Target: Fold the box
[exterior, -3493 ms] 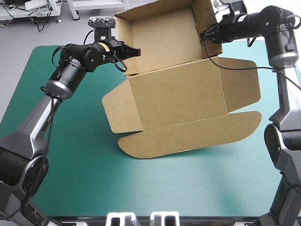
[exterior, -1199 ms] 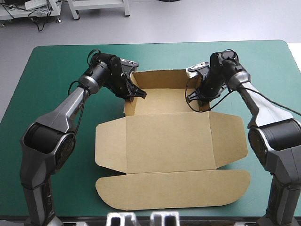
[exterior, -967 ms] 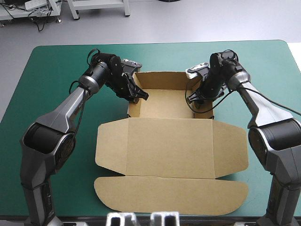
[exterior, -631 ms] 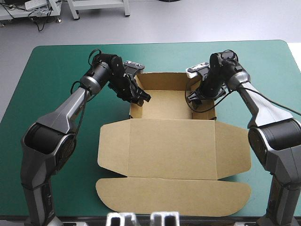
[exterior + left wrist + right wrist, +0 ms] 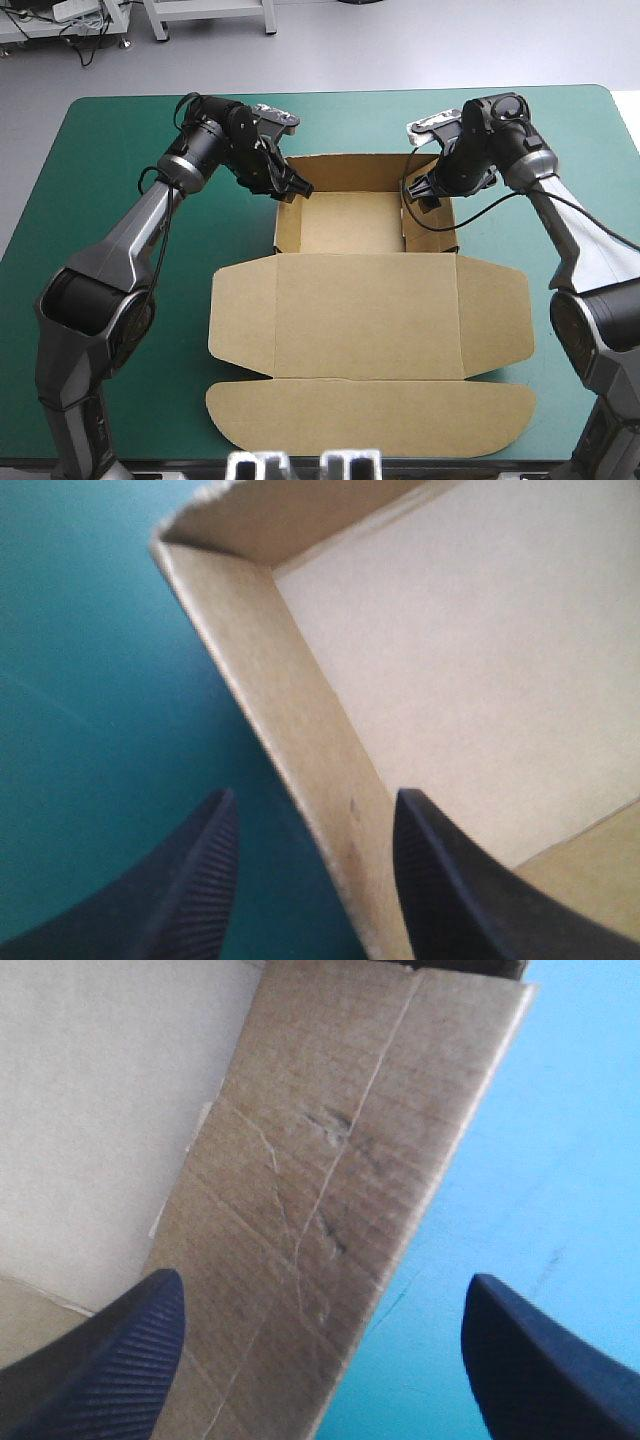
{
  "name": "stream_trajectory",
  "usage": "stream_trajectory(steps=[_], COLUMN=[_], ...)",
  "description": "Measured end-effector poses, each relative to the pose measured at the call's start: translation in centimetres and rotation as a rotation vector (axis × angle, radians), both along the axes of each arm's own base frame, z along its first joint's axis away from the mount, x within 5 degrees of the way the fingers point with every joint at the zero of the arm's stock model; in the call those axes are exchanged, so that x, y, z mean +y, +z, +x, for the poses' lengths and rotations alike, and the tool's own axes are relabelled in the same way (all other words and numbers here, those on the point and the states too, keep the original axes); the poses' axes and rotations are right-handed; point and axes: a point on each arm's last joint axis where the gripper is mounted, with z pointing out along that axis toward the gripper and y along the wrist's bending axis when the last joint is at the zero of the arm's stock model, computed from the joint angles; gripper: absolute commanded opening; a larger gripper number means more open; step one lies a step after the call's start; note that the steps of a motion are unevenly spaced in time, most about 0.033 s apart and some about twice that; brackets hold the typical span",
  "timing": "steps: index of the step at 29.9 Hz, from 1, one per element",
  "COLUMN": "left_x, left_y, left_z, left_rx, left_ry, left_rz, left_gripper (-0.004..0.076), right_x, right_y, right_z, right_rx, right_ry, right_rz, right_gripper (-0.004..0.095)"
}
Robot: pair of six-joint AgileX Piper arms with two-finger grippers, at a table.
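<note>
The brown box (image 5: 370, 310) lies on the table as an open tray with raised walls, its lid and rounded front flap spread flat toward the near edge. My left gripper (image 5: 293, 188) hovers open over the tray's left wall near the far corner. In the left wrist view that wall (image 5: 300, 740) runs between the parted fingers of the left gripper (image 5: 315, 800). My right gripper (image 5: 420, 192) hangs open over the right wall. In the right wrist view the creased wall (image 5: 320, 1210) lies between the widely spread fingers of the right gripper (image 5: 325, 1282).
The teal-green cover (image 5: 120, 300) shows on both sides of the box. The lid's rounded flap (image 5: 370, 415) reaches close to the table's near edge.
Earlier the box was held up in the air; it now rests on the table. Since just before, both grippers have drawn up and back from the tray's side walls, and the box has stayed put.
</note>
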Motion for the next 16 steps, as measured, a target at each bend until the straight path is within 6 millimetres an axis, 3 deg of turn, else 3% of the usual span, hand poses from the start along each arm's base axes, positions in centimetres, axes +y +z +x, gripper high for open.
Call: stream_trajectory(steps=[4,8,12,16], left_x=[0.0,1.5,3.6,5.4], left_y=[2.8,7.3,11.7,15.8], left_z=[0.3,-0.5,-2.9,-6.1], left_rx=[-0.089,-0.258,-0.4,-0.513], left_ry=[0.021,0.047,0.078,0.065], left_rz=[-0.03,0.028,0.086,0.085], left_gripper=[0.0351,0.0342,0.0181,-0.0006], right_x=[-0.1,-0.4,-0.8,-0.8], right_y=[2.4,5.4,7.5,7.8], right_z=[-0.5,-1.6,-3.0,-3.2], right_rx=[-0.066,-0.145,-0.192,-0.194], right_ry=[-0.003,-0.003,-0.007,-0.018], right_rz=[0.026,0.054,0.071,0.084], right_gripper=[0.0712,0.0712,0.0712,0.0711])
